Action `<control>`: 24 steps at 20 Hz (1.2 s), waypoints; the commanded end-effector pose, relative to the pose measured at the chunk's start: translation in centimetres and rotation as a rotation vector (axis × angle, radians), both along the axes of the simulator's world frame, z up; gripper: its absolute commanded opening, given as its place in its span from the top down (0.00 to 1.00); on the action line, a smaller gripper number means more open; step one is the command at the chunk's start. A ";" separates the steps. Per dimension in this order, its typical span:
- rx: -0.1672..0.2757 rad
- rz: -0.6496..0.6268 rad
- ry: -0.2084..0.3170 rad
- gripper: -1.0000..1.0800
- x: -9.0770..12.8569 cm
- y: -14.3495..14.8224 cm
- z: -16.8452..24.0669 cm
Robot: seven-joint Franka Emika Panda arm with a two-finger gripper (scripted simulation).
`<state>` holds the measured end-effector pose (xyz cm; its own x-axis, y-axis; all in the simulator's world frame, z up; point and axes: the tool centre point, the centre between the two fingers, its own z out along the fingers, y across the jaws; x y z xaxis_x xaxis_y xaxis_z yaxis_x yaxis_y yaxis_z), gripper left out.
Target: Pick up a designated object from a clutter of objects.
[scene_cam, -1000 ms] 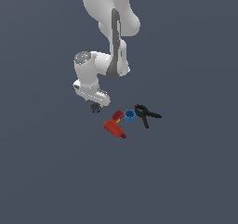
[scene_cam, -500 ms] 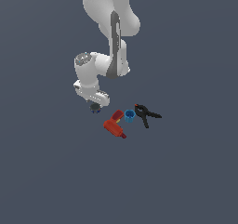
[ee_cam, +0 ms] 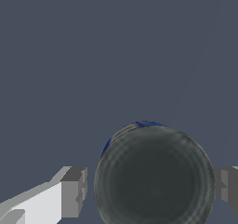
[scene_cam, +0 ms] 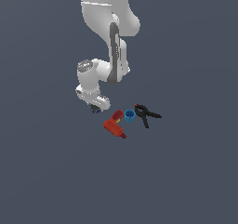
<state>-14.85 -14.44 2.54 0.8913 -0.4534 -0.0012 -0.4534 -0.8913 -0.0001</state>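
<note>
Can (ee_cam: 153,176), dark grey top, blue band

The white Panda arm (scene_cam: 111,28) reaches down from the top of the exterior view, bends at a dark-seamed elbow and folds toward that view's left, its wrist pointing straight down. The grey two-finger gripper (ee_cam: 151,190) sits low near the floor. In the wrist view its fingers (ee_cam: 73,193) stand spread, one on each side, with a gap beside the nearer finger.

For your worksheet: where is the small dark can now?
The can sits between the gripper's open fingers, at the exterior view's left of the red drill.
</note>
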 end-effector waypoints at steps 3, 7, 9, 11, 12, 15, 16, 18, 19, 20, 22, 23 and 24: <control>0.000 0.000 -0.001 0.04 0.0 0.0 -1.0; 0.000 0.000 -0.001 1.00 0.1 0.0 -1.2; 0.000 0.000 -0.001 1.00 0.1 0.0 -1.2; 0.000 0.000 -0.001 1.00 0.1 0.0 -1.2; 0.000 0.000 -0.001 1.00 0.1 0.0 -1.2; 0.000 0.000 -0.001 1.00 0.1 0.0 -1.2; 0.000 0.000 -0.001 1.00 0.1 0.0 -1.2; 0.000 0.000 -0.001 1.00 0.0 0.0 -1.1; 0.000 0.000 -0.001 1.00 0.0 0.0 -1.0; 0.000 0.000 -0.001 1.00 0.0 0.0 -0.9; 0.000 0.000 -0.001 1.00 0.0 0.1 -0.6; 0.000 0.000 -0.001 1.00 0.1 0.1 -0.4; 0.001 0.000 -0.002 1.00 0.1 0.1 -0.2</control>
<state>-14.84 -14.37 2.03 0.8913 -0.4535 -0.0011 -0.4535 -0.8913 -0.0006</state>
